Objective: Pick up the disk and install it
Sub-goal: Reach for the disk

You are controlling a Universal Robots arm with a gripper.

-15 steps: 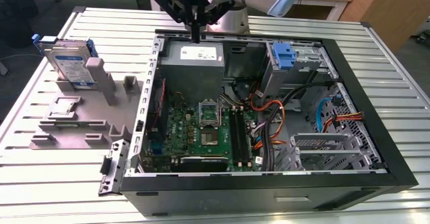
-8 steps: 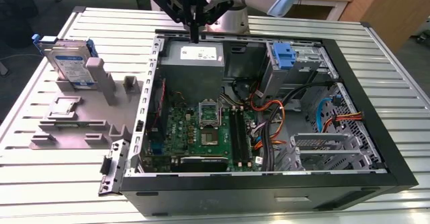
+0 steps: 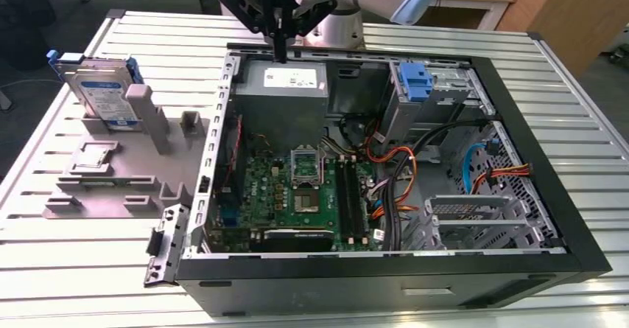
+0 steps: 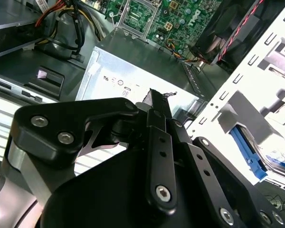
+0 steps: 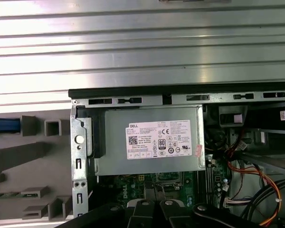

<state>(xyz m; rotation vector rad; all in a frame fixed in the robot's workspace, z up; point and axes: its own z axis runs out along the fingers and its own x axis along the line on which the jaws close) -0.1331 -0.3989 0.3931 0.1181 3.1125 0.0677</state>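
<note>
Table (image 3: 79,269): slatted metal, carrying everything else.
Computer case (image 3: 393,276): lying open on the table, motherboard (image 3: 294,188) exposed.
Grey holder (image 3: 99,188): on the table, just beside the case on the exterior view's left.
Power supply (image 3: 283,85): grey box with a white sticker, in the case's far corner, directly under the gripper.
Gripper (image 3: 280,48): hovering just above the power supply, jaws pressed together, holding nothing.
Disk (image 3: 99,92): upright on edge in the grey holder, blue rails fitted, outside the case, well apart from the gripper.
</note>
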